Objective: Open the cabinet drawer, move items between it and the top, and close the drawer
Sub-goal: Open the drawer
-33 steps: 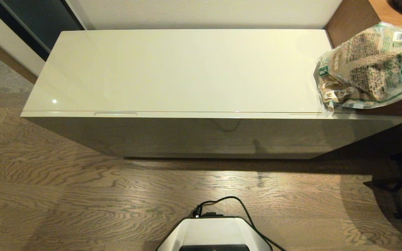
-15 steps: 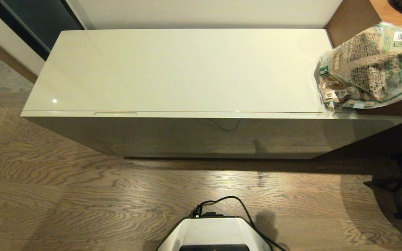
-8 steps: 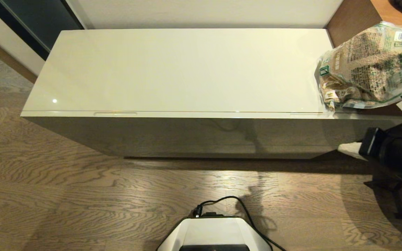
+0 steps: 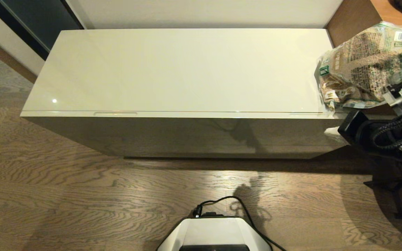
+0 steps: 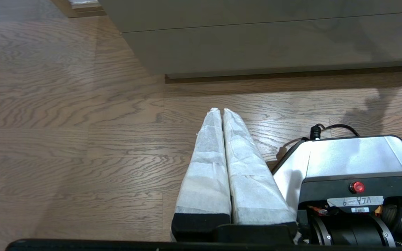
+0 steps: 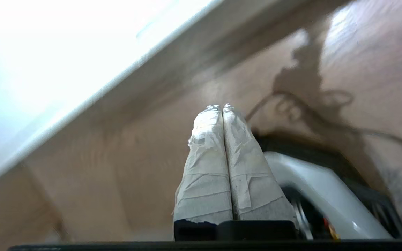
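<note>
The cabinet drawer (image 4: 201,134) is closed, its two slot handles (image 4: 115,113) along the front edge below the cream top (image 4: 180,69). A clear bag with green print and brown contents (image 4: 365,66) lies over the top's right end and the brown furniture beside it. My right arm reaches in from the right. Its gripper (image 4: 330,131) is shut and empty, in front of the cabinet's right front corner, just below the bag. In the right wrist view the taped fingertips (image 6: 222,107) touch. My left gripper (image 5: 221,110) hangs shut over the floor beside my base. The small white packet is out of view.
Brown wooden furniture (image 4: 351,17) adjoins the cabinet's right end. Black stand legs (image 4: 396,188) are on the floor at the right. My base (image 4: 215,233) and its black cable (image 4: 246,212) sit on the wood floor in front of the cabinet.
My right arm has come in from the right edge and moved left and up toward the cabinet's right front corner. The bag and drawer have not moved.
</note>
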Controlling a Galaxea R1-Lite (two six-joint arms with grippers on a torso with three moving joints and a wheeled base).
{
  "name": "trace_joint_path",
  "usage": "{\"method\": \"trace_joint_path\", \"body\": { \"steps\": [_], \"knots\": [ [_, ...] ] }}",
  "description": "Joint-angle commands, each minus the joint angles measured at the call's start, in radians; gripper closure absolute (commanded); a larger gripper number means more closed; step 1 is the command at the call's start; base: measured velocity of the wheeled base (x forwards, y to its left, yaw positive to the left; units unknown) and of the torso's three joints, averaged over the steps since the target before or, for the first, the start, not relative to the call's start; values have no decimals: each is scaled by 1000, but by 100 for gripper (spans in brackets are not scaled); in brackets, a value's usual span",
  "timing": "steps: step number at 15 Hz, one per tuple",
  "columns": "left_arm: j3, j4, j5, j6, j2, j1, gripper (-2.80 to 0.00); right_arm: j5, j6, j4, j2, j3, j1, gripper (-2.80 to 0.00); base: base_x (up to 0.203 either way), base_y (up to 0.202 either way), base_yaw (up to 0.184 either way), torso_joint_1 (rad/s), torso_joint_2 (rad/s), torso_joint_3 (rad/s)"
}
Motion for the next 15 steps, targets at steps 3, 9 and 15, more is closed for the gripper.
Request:
{"method": "trace_joint_path", "body": {
  "steps": [3,9,15],
  "knots": [
    [0,0,0,1,0,0,0,-111,16,-29,121,-70,2,0,0,0,0,0,0,0],
    [0,0,0,1,0,0,0,-122,40,-32,157,-144,1,0,0,0,0,0,0,0],
    [0,0,0,1,0,0,0,-94,40,-35,157,-158,3,0,0,0,0,0,0,0]
  ]
}}
